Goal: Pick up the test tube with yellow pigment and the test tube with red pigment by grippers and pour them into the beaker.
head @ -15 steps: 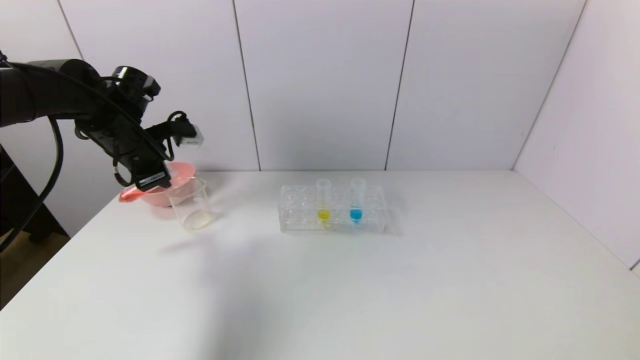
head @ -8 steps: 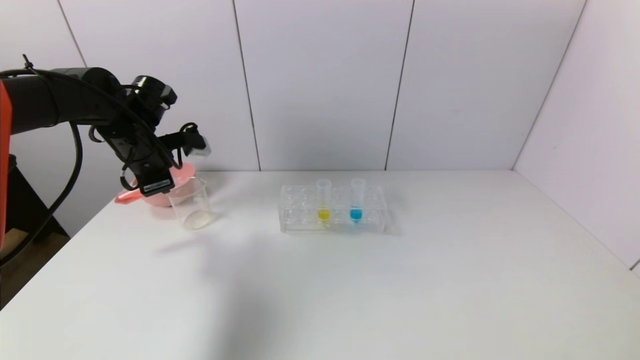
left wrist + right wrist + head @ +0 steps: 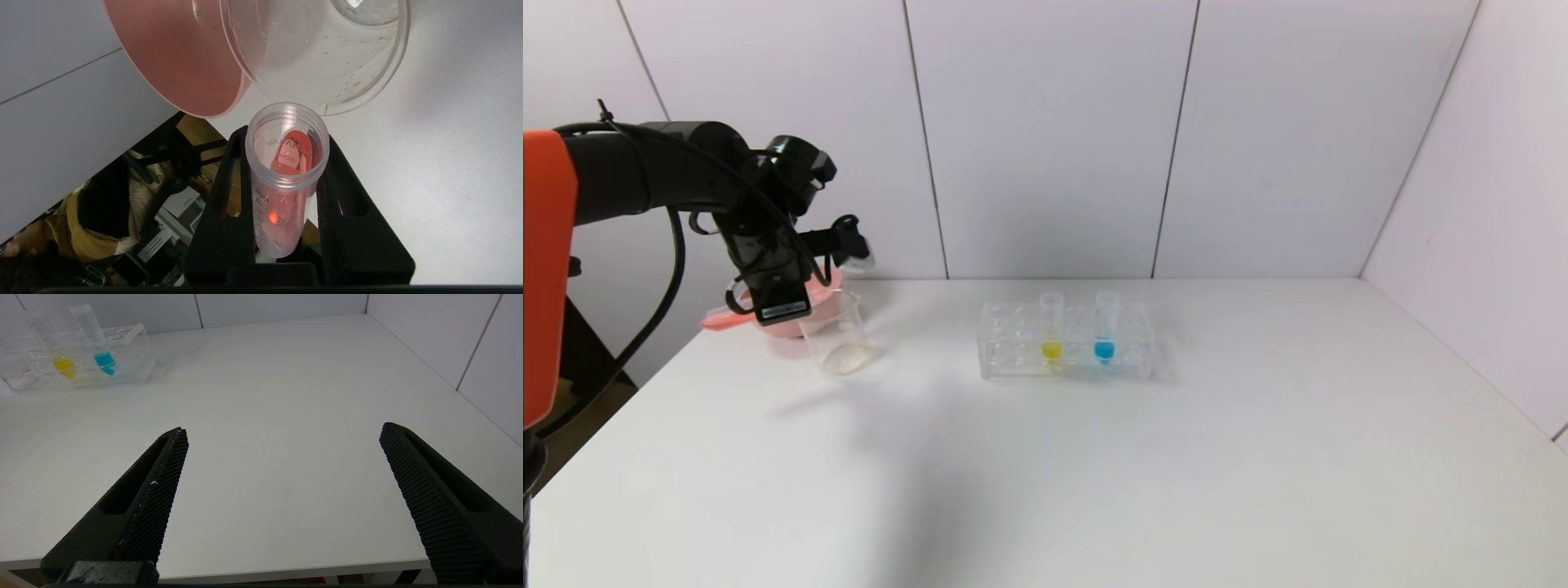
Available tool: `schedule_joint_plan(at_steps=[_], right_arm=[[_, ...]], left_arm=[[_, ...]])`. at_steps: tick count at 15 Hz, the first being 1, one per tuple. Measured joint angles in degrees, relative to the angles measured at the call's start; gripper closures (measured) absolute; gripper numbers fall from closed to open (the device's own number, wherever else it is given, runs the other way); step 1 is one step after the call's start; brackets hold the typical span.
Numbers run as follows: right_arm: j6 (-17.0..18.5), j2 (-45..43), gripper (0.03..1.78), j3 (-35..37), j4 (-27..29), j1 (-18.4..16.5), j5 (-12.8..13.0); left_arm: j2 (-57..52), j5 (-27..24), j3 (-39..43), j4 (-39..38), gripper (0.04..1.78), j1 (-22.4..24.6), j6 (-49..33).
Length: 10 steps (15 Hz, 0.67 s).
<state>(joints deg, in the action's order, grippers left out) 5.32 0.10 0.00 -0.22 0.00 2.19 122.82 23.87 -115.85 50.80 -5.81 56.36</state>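
Red-pigment test tube (image 3: 286, 179) is clamped between the left gripper (image 3: 282, 212) fingers, its long axis tipped, mouth just short of the beaker (image 3: 327, 53) rim at twelve o'clock. Right gripper (image 3: 282, 490) fingers are held apart, idle.

— What else do I have on the white table (image 3: 1094, 474)?

— I see a clear many-holed rack (image 3: 1067, 341) near the middle, with a blue-liquid tube (image 3: 1105, 330) standing upright in it. A pink bowl (image 3: 786, 317) sits at the far left edge, beneath white wall panels (image 3: 1045, 139).
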Motion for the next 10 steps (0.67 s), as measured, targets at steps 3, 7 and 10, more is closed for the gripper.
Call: schedule_joint_plan(at_steps=[3,7,10], right_arm=[[0.0,0.0,0.1,0.0,0.0,0.0,0.0],[0.0,0.0,0.1,0.0,0.0,0.0,0.0],[0.0,0.0,0.1,0.0,0.0,0.0,0.0]], left_arm=[[0.8,3.0,0.0,0.0,1.37,-1.2,0.0],[1.9,8.7,0.0,0.0,1.37,-2.7,0.5],[2.2,11.3,0.0,0.5,1.37,-3.6,0.8]])
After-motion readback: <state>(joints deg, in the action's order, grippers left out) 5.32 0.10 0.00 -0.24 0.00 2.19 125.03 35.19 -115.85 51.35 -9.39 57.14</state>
